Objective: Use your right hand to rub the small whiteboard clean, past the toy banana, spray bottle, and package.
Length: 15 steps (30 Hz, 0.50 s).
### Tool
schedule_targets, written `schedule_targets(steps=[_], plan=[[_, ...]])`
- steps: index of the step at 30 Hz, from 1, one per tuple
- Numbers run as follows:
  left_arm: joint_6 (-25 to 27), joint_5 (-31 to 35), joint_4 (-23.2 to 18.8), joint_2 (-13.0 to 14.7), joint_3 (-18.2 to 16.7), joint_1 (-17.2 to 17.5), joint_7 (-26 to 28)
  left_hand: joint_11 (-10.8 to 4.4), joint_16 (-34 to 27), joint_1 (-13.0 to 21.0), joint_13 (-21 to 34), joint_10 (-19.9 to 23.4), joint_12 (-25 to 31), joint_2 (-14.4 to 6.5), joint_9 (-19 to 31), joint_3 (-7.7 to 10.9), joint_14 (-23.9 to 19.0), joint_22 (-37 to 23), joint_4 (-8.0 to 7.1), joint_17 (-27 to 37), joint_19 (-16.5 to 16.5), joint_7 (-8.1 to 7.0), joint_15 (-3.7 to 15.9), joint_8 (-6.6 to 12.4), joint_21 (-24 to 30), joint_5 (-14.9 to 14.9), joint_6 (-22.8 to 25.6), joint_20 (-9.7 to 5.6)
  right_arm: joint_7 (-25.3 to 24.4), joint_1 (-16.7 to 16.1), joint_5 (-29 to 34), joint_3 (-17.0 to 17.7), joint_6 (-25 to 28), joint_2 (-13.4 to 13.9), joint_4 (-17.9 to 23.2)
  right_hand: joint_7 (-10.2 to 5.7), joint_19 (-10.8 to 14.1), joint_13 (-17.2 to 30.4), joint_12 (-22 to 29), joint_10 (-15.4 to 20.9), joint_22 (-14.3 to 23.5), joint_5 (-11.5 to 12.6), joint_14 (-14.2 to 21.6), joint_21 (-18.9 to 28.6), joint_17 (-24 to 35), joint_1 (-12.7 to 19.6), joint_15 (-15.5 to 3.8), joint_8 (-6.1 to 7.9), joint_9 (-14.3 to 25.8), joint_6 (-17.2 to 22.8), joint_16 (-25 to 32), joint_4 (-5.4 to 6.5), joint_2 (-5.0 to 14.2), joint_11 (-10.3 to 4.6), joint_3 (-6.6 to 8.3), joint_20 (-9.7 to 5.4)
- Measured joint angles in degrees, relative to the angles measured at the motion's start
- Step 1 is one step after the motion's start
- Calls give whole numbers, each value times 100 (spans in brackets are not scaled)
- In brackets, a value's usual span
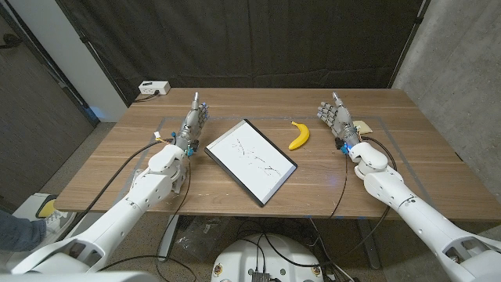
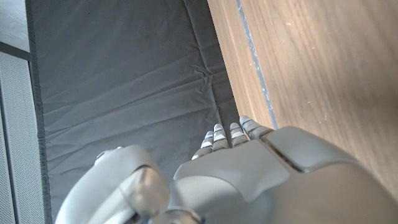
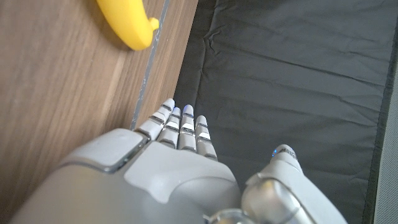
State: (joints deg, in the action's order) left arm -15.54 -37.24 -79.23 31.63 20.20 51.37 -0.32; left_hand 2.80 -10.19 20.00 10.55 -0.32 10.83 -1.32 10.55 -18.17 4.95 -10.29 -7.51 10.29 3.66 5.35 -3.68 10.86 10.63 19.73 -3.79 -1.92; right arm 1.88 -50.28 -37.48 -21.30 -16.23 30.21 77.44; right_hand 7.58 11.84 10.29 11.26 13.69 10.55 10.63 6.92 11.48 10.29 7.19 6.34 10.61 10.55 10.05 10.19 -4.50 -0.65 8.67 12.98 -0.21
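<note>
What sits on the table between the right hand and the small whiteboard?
In the head view, the yellow toy banana lies on bare wood between the right hand and the black-framed whiteboard, touching neither.

table: matt wood grain | whiteboard: smooth, perhaps glossy | banana: glossy plastic

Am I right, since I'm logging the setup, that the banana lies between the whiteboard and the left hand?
Not quite: the head view shows the banana between the whiteboard and the right hand, not the left hand.
</note>
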Motion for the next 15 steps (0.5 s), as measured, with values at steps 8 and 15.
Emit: schedule_targets(steps=[8, 15], plan=[[111, -6, -399, 222, -69, 227, 53, 20, 0, 14, 0, -20, 0, -15, 0, 0, 31, 0, 0, 0, 48, 29, 30, 0, 0, 0, -31, 48, -133, -212, 30, 3, 56, 110, 309, 0, 0, 0, 0, 0, 0, 0, 0, 0, -1, 0, 0, 0, 0, 0, 0, 0, 0, 0, 0, 0], [238, -95, -740, 459, -202, 451, 78, 31, 0, 61, -1, -32, 0, -61, 0, 19, 52, 1, 18, 0, 79, 40, 9, 0, 0, 0, -83, 79, -331, -412, 169, 9, 91, 216, 649, -1, -1, 0, 0, 0, 0, 0, 0, 0, -1, 0, -1, 21, -1, -1, 0, 0, 0, 0, -1, 0]])
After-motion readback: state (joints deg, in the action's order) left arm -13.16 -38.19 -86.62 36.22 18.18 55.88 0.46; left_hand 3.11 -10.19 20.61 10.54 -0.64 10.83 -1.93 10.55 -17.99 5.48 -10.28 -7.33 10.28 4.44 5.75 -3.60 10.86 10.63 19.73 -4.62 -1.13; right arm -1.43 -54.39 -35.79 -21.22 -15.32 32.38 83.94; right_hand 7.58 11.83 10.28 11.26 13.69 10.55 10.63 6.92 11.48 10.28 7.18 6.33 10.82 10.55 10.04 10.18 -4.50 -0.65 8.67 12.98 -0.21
